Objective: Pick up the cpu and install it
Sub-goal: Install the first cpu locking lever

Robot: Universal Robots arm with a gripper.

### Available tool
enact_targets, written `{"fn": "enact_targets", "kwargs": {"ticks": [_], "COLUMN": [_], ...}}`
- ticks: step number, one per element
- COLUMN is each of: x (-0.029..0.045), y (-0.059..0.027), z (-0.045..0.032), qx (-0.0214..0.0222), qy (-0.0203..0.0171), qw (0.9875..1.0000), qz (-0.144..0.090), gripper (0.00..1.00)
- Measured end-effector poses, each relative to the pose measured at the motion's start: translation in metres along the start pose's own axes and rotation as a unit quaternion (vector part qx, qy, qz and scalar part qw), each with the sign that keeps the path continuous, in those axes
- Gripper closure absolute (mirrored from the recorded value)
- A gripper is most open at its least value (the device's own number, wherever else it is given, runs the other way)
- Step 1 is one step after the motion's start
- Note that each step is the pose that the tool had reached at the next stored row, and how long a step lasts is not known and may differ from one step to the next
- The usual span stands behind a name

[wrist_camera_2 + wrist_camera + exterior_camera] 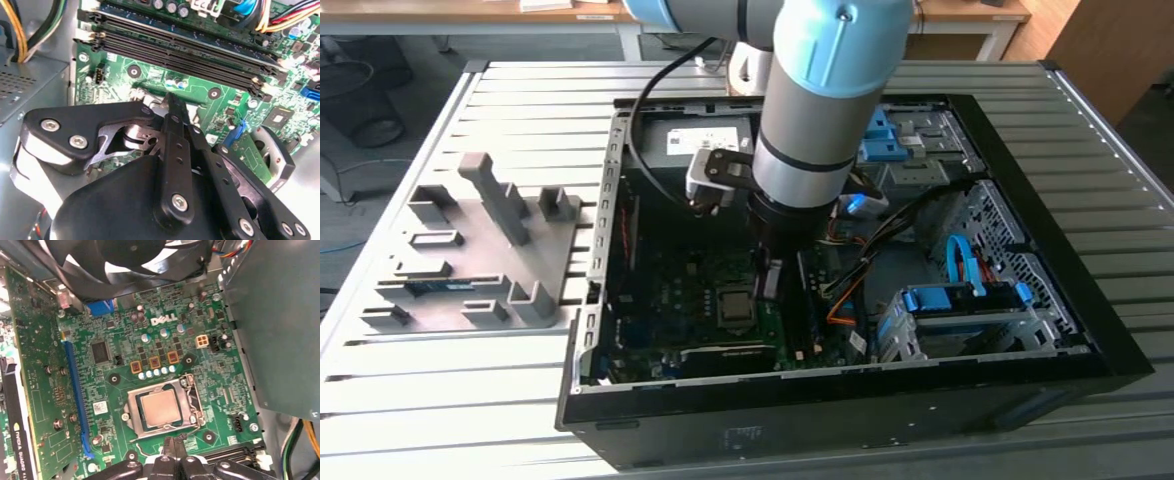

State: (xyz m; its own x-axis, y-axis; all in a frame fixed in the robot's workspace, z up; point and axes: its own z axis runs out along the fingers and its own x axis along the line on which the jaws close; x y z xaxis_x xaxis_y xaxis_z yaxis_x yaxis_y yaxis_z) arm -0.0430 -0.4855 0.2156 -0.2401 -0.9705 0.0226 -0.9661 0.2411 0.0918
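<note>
Cpu (160, 408): sitting flat in the socket (192, 407) on the motherboard (125, 350), dull silver top facing up, in the first wrist view; the metal frame surrounds it on all sides.

Cpu, exterior view: a small dark-and-pale square (735, 305) low on the board, just below the arm's tip; too small to make out more.

Hand: in the first wrist view (172, 460) its black fingertips sit close together just beside the socket's edge, holding nothing and not touching the chip.

Hand, second wrist view: black linkage and fingers (175, 112) pointing down at the board, tips drawn together as far as I can make out, with nothing between them.

Arm (821, 110): reaching straight down into the open computer case (1067, 330), grey and light blue, with a black cable trailing off it.

Memory slots (190, 55): long dark rails running across the green board beyond the fingers in the second wrist view.

Fan (130, 260): big black blades at the board's far end in the first wrist view.

Expansion slot (75, 395): long and blue, running alongside the socket.

Parts holder (480, 250): grey fixture with upright posts, on the slatted bench (520, 90) toward the exterior view's left of the case.

Drive bay (967, 305): blue-latched cage at the exterior view's right inside the case.
</note>
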Motion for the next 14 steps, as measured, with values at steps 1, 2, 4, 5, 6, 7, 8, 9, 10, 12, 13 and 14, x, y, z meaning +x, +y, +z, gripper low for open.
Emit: {"fn": "enact_targets", "kwargs": {"ticks": [1, 2, 4, 5, 6, 7, 8, 9, 10, 12, 13, 14], "x": [0.0010, 0.0021, 0.0051, 0.0067, 0.0085, 0.0103, 0.0120, 0.0139, 0.0156, 0.0182, 0.0188, 0.0190], "y": [-0.0002, -0.0005, -0.0011, -0.0014, -0.0017, -0.0021, -0.0024, -0.0027, -0.0029, -0.0031, -0.0029, -0.0029], "z": [0.0002, 0.0005, 0.0007, 0.0008, 0.0009, 0.0011, 0.0013, 0.0014, 0.0015, 0.0021, 0.0028, 0.0035], "qx": [0.0001, 0.0002, 0.0002, 0.0002, 0.0003, 0.0002, 0.0002, 0.0002, 0.0003, 0.0003, 0.0003, 0.0003], "qy": [0.0003, 0.0005, 0.0009, 0.0010, 0.0011, 0.0011, 0.0010, 0.0011, 0.0012, 0.0013, 0.0013, 0.0013], "qw": [1.0000, 1.0000, 1.0000, 1.0000, 1.0000, 1.0000, 1.0000, 1.0000, 1.0000, 1.0000, 1.0000, 1.0000], "qz": [-0.001, -0.001, -0.003, -0.003, -0.004, -0.004, -0.005, -0.006, -0.006, -0.007, -0.007, -0.008], "gripper": [0.90, 0.90, 0.90, 0.90, 0.90, 0.90, 0.90, 0.90, 0.90, 0.90, 0.90, 0.90]}}
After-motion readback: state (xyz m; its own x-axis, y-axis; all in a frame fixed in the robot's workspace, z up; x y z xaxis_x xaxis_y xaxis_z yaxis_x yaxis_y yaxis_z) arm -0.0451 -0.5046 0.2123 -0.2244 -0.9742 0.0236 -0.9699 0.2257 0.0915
